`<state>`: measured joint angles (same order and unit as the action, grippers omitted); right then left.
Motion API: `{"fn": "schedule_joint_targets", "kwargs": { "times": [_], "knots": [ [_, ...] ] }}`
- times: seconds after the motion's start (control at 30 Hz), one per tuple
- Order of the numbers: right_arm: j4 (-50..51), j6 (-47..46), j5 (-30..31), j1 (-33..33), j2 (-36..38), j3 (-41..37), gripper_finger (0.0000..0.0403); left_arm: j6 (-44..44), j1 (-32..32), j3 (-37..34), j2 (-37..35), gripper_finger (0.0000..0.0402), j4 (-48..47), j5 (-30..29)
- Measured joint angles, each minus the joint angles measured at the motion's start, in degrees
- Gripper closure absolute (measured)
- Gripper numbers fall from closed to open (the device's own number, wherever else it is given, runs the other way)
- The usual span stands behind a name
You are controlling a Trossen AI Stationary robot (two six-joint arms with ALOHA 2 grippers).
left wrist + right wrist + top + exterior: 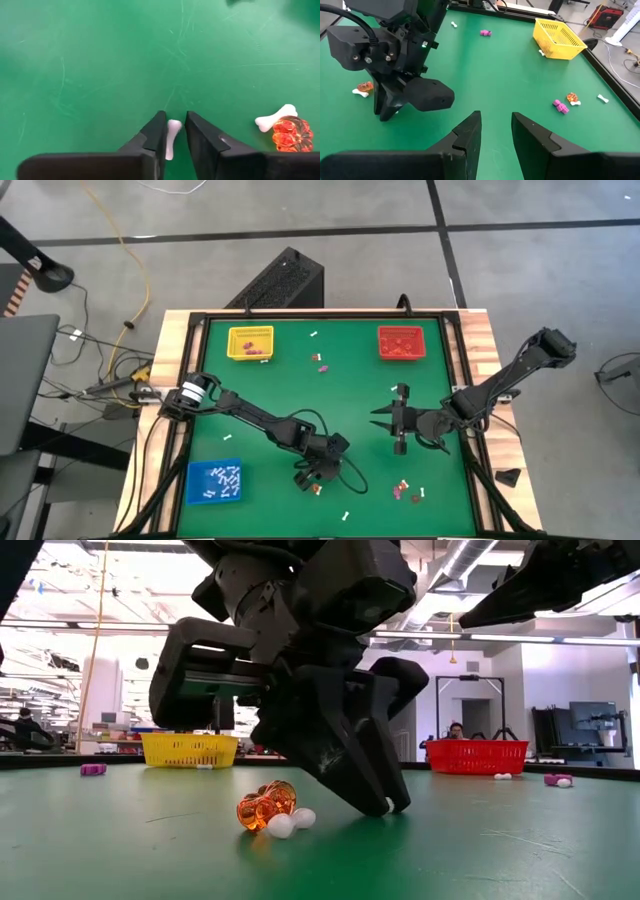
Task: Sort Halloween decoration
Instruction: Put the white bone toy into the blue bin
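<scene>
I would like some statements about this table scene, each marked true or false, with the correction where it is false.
1. The left gripper has a white bone between its fingers. True.
2. The blue tray holds orange pieces. False: it holds white pieces.
3. An orange pumpkin lies beside a second white bone. True.
4. The right gripper holds a purple piece. False: it is open with nothing in it.
5. The red tray is near the yellow tray's far table edge. True.
</scene>
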<state>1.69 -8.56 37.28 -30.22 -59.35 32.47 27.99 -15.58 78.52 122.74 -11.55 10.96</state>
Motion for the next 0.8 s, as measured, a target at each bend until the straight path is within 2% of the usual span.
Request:
{"fn": "schedule_joint_targets", "kwargs": {
  "times": [0.2,0.5,0.63,0.8],
  "knots": [
    [-0.18,-0.02,0.0,0.0,0.0,0.0,0.0265,0.01,0.33,-0.02,0.0,0.0391,-0.33,1.19],
    [-0.55,-0.06,0.0,0.0,0.0,0.0,0.0265,-3.28,1.18,-0.33,-2.0,0.0398,-1.4,3.13],
    [-0.6,-0.09,-0.01,0.0,0.0,0.0,0.0265,-3.74,1.2,-0.5,-7.31,0.04,-3.66,1.56],
    [-0.63,-0.13,-0.04,0.0,0.0,0.0,0.0265,-8.83,1.0,-0.26,-16.58,0.0401,-14.24,-0.4]
  ]
}}
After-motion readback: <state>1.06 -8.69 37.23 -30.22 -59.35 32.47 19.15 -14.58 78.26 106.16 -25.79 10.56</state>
